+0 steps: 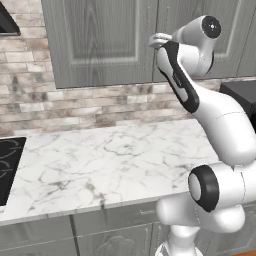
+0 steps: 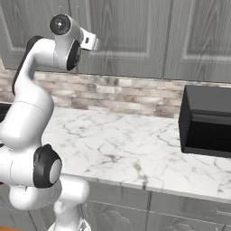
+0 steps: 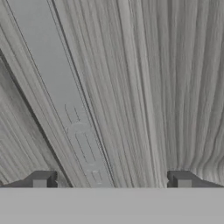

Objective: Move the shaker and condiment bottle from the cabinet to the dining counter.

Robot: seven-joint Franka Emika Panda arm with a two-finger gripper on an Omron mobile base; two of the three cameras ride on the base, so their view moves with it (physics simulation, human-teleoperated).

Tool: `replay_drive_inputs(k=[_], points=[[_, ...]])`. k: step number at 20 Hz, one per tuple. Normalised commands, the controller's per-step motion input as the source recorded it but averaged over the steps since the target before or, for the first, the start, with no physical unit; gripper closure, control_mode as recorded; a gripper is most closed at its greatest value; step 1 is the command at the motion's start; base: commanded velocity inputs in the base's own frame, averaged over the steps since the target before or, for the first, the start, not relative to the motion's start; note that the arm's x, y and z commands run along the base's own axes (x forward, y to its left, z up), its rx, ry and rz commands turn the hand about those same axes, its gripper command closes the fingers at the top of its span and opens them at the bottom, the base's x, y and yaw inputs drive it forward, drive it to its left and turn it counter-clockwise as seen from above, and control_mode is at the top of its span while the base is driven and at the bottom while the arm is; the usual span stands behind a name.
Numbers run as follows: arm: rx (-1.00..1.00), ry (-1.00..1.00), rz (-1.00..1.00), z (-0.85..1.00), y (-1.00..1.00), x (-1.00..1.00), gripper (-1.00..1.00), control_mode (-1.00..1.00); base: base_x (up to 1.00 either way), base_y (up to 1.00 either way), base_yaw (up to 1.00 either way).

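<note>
The opening step is in hand: the grey wood-grain upper wall cabinet [image 1: 107,42] has its recessed panel doors closed, so the shaker and condiment bottle presumably sit hidden inside it. The tool [image 3: 111,181] is released, jaws wide, right up against the cabinet door beside a grey handle bar [image 3: 65,100]. Next it likely needs to close on that handle and pull. Below the cabinet: one white marble worktop [image 1: 115,160], one black cooktop [image 1: 7,167], one black box appliance [image 2: 207,119]
</note>
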Motion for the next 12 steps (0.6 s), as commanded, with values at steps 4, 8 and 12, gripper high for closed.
replay_drive_inputs(k=[4,8,12], points=[[0.03,0.00,0.00,-0.15,0.02,0.49,-1.00,-1.00,0.00,0.00,0.00],[0.04,0.00,0.00,-0.10,0.00,0.57,-1.00,-1.00,0.00,0.00,0.00],[0.02,0.00,0.00,-0.21,0.00,0.57,1.00,-1.00,0.00,0.00,0.00]])
